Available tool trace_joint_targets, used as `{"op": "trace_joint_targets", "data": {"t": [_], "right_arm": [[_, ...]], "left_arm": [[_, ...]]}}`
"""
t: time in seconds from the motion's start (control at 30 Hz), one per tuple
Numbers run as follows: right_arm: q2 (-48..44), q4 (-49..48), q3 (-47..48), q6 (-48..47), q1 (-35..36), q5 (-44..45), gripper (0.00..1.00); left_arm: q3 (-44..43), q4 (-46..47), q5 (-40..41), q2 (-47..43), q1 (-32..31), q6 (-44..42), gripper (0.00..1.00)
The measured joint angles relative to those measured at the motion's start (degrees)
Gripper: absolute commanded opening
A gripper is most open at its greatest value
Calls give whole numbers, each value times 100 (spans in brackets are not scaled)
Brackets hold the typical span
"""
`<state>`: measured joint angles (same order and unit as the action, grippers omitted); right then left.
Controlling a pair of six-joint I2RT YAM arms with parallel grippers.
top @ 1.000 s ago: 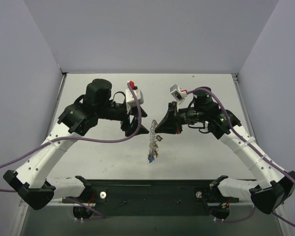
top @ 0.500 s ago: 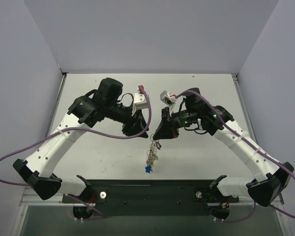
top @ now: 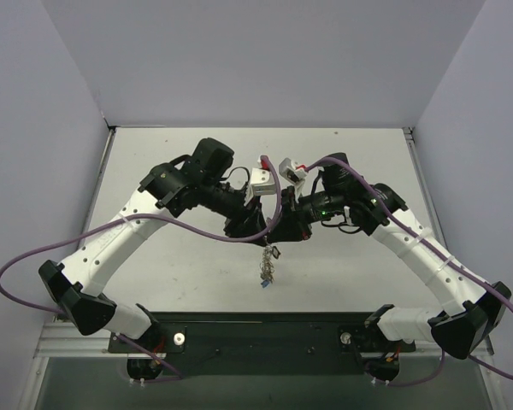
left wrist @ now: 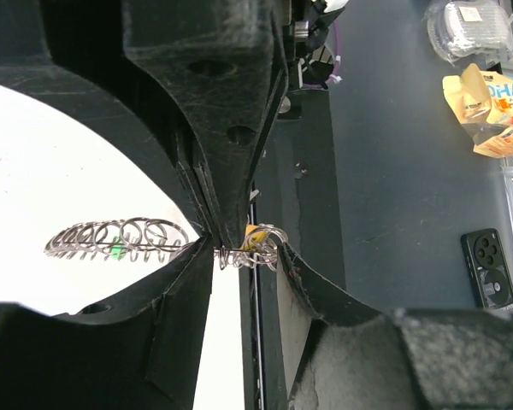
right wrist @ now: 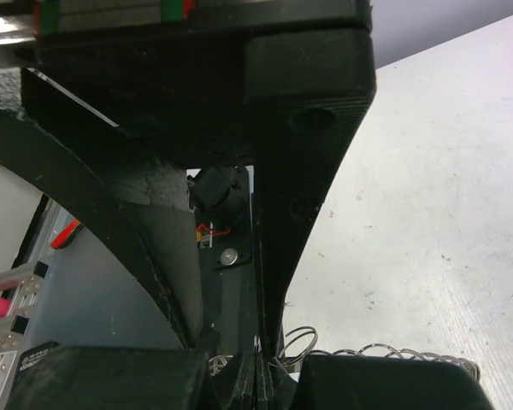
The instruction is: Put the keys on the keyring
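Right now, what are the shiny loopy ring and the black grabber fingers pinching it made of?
The silvery, coil-rimmed keyring looks like bare metal wire: thin bright loops that glint. The black fingers of the left gripper look like hard matte plastic: dull, scuffed, finely scratched. The tiny yellow key head at their tips seems plastic, but is too small to be sure.

No legible text; lettering on yellow-orange packet (left wrist: pixel 494 111) too cropped
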<state>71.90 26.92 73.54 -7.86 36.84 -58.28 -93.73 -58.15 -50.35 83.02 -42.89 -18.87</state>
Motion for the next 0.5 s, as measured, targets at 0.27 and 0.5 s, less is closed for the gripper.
{"op": "trace_joint_targets", "data": {"t": [0.27, 0.5], "right_arm": [[-11, 13, 0, -20, 0, 68, 0], [-83, 13, 0, -17, 0, 131, 0]], "left_arm": [[13, 20, 44, 2, -4, 22, 38], [131, 76, 87, 0, -9, 35, 43]]}}
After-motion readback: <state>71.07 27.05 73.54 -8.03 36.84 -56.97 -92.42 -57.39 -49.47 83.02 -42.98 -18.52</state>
